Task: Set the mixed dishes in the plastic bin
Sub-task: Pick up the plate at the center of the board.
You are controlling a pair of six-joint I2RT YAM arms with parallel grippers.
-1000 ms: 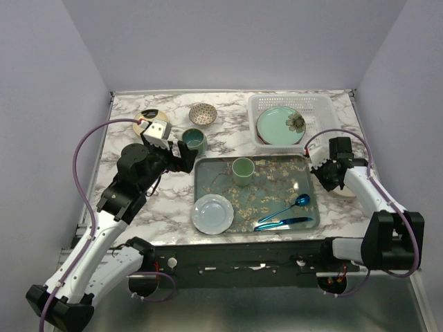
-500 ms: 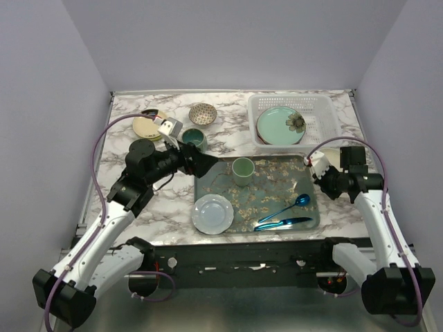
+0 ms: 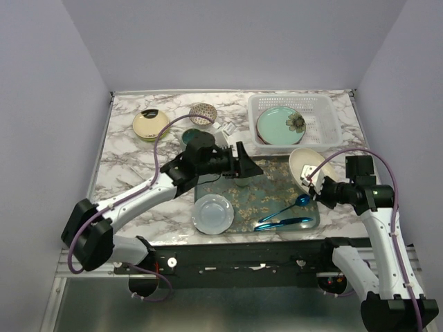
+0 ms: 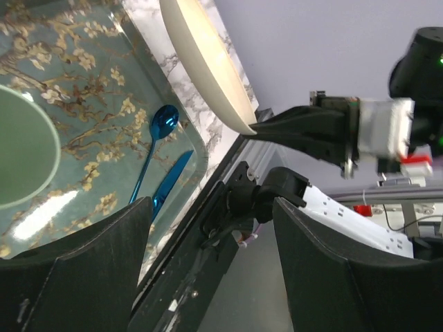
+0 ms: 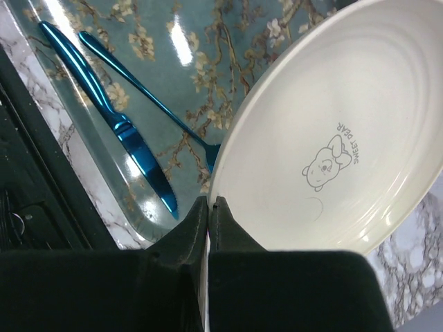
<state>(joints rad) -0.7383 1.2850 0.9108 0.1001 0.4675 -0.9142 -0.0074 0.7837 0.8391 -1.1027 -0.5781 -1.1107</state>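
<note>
My right gripper is shut on the rim of a cream plate and holds it tilted above the right end of the grey tray; the wrist view shows the jaws pinching the plate. The white plastic bin at the back right holds a mint flowered plate. My left gripper is open and empty over the tray, above a green cup. An amber-yellow plate, a speckled bowl and a dark teal mug stand at the back left.
A pale blue plate sits at the tray's front left. A blue spoon and a blue knife lie at its front right on its printed blossom pattern. The left arm reaches across the table's middle.
My left arm swung right from beside the mug to over the tray. My right gripper lifted the cream plate off the table and tilted it up over the tray's right end.
</note>
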